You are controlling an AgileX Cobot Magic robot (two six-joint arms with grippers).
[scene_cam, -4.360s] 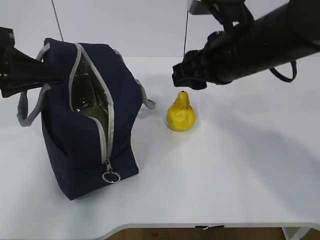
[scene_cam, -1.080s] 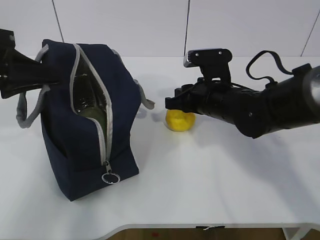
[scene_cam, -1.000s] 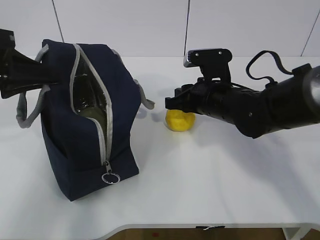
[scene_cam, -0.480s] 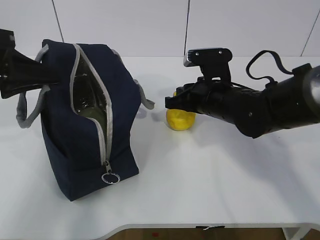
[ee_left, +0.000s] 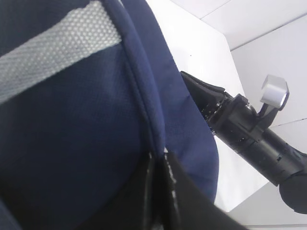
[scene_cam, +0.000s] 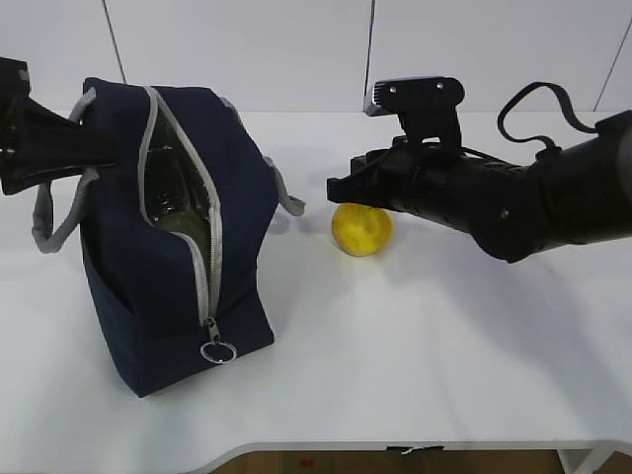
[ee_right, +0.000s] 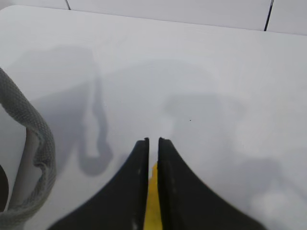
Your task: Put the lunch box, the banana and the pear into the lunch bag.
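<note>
The navy lunch bag [scene_cam: 168, 286] stands upright on the left, its grey zipper undone and the silvery lining showing. My left gripper [ee_left: 158, 155] is shut on the bag's fabric rim [ee_left: 144, 96], holding the mouth open. The yellow pear [scene_cam: 362, 229] sits right of the bag with its top hidden under my right gripper [scene_cam: 341, 188]. In the right wrist view the black fingertips [ee_right: 140, 148] stand nearly together with a sliver of the pear [ee_right: 152, 201] pinched between them. The lunch box and the banana are not plainly visible; the bag's inside is dim.
The zipper's ring pull [scene_cam: 218, 350] hangs at the bag's lower front. A grey webbing handle [ee_right: 38, 143] droops on the pear's side of the bag. The white table's front edge [scene_cam: 395, 444] runs close below, and my right arm [ee_left: 249, 139] reaches in from the right.
My right gripper's fingers have closed in on the pear's top. The arm has come down, and the pear has shifted slightly up and right. The bag and left arm are unmoved.
</note>
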